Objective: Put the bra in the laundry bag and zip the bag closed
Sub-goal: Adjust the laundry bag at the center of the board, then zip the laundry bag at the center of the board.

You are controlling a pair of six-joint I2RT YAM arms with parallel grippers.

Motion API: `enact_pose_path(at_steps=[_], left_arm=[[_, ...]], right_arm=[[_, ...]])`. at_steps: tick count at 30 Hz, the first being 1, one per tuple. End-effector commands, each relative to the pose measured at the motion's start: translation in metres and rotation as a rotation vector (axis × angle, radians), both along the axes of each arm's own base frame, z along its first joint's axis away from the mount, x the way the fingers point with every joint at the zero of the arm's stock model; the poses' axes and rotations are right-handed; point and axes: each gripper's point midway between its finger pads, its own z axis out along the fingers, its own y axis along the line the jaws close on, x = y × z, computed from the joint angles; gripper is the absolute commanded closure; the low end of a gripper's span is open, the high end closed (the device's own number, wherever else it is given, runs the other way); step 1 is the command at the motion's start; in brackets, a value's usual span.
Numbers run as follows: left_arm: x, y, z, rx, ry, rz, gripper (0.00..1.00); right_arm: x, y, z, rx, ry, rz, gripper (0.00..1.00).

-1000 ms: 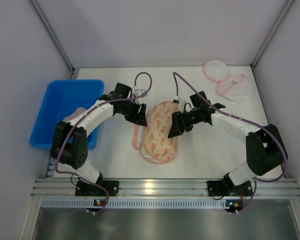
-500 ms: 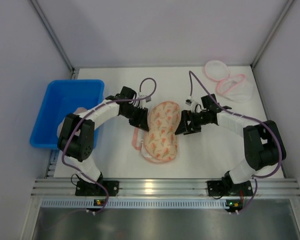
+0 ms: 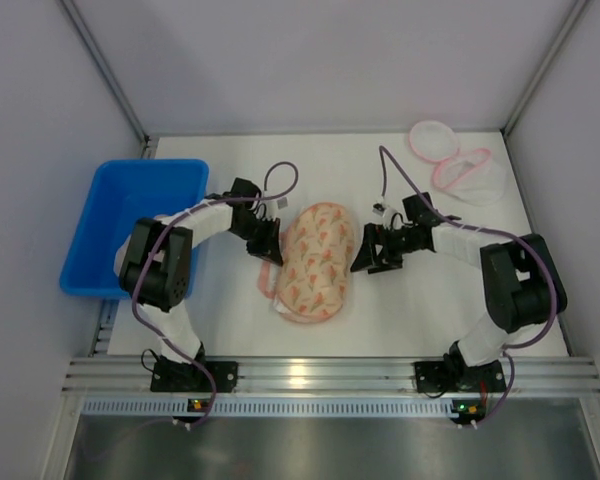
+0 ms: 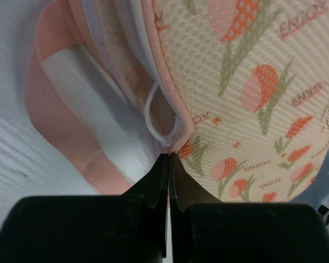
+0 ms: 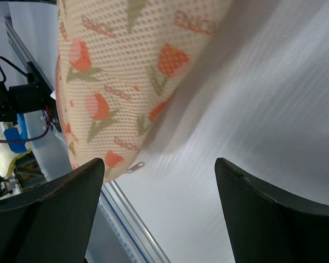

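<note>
The laundry bag [image 3: 312, 262] lies flat in the middle of the table [image 3: 430, 300], between the two grippers. It is an oval of cream mesh printed with orange and pink tulips, with a pink seam along the edge. Its long axis goes from near to far; the near end leans a little left, the far end a little right. A pink bra strap [image 3: 267, 280] comes out at its left side. The left gripper [image 4: 169, 159] is closed and its tips touch the pink seam beside a white loop [image 4: 153, 118]. Whether they pinch cloth I cannot tell. The right gripper [image 5: 159, 164] stands wide open just right of the bag and holds nothing. At the far left is a blue bin [image 3: 100, 220].
</note>
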Motion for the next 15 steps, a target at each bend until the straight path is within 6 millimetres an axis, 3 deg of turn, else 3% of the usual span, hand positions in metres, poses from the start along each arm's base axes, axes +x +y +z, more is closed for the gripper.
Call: enact_pose_path(at_steps=[1,8,10,15], left_arm=[[0.009,0.017,-0.018,0.035,0.037,0.057,1.00],[0.022,0.021,-0.040,0.084,0.073,0.086,1.00],[0.022,0.022,-0.046,0.095,0.085,0.087,1.00],[0.023,0.024,-0.055,0.119,0.105,0.101,1.00]], right_arm=[[0.010,0.004,0.000,0.042,-0.026,-0.003,0.17],[0.012,0.018,-0.001,0.153,0.002,-0.007,0.19],[0.020,0.027,0.003,0.194,-0.013,-0.022,0.19],[0.016,0.055,0.001,0.267,0.020,-0.010,0.21]])
